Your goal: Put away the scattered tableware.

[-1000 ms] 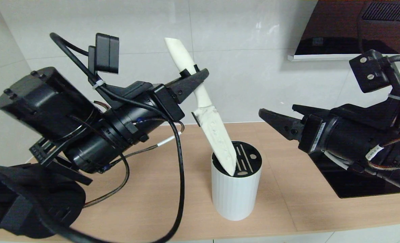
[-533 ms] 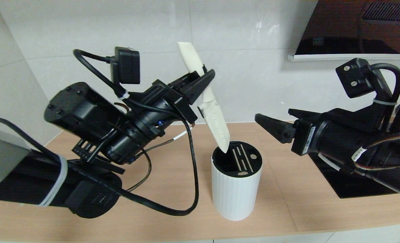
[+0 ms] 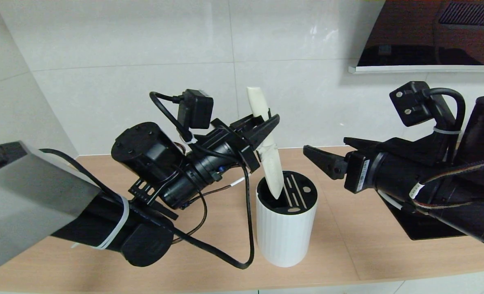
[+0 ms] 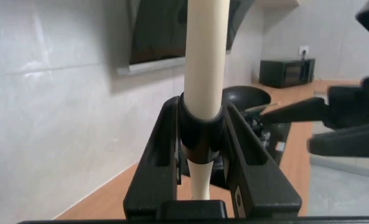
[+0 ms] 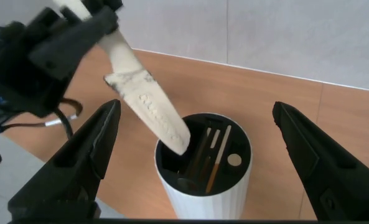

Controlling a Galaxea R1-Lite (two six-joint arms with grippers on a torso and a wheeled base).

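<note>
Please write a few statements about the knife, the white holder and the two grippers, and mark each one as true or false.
1. The left gripper is shut on the knife by its handle. True.
2. The knife lies flat on the counter. False: it is held nearly upright, its tip inside the holder.
3. The right gripper is open and empty. True.
4. The holder lies on its side. False: it stands upright on the counter.

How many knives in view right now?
1. The white ceramic-looking knife is gripped by its handle in the left claw, blade tip inside the white ribbed cylindrical holder. Its narrow slots look empty.
</note>
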